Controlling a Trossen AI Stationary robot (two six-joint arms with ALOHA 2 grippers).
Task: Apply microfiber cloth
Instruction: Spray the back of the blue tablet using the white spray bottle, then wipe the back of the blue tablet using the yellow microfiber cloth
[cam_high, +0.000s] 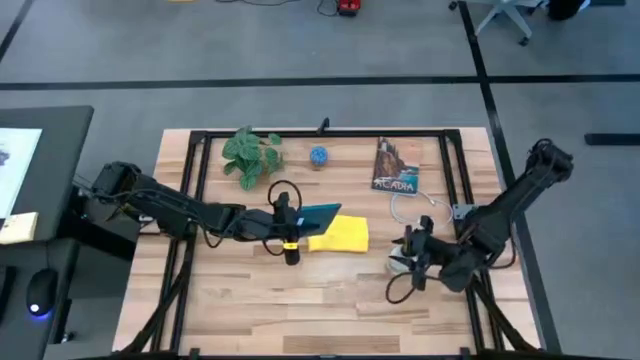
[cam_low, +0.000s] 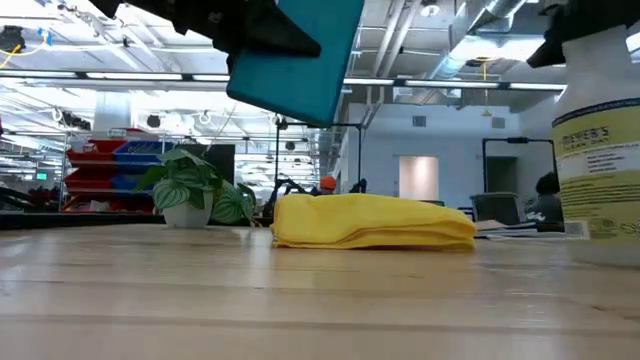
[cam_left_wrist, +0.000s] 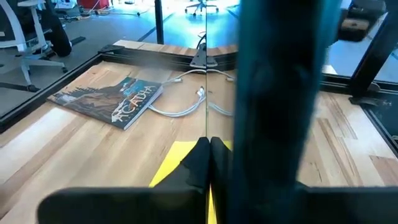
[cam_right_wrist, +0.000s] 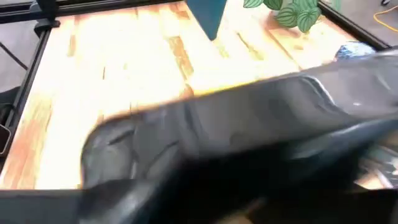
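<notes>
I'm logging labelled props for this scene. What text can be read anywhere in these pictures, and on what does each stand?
"ACADIA": on the cover of the book, also legible in the left wrist view.
"MEYER'S", partly readable: on the label of the spray bottle in the low view; the smaller lines below it are too blurred to read.
No other readable text.

You stand on grey floor (cam_high: 300, 50) crossed by dark tape lines, with an office chair (cam_high: 505, 15) beyond the desk's far right corner and a black side table (cam_high: 40, 170) off its left edge. Behind, red shelves (cam_low: 105, 165), a pale door (cam_low: 418, 178) and bright ceiling lights (cam_low: 130, 75).
</notes>
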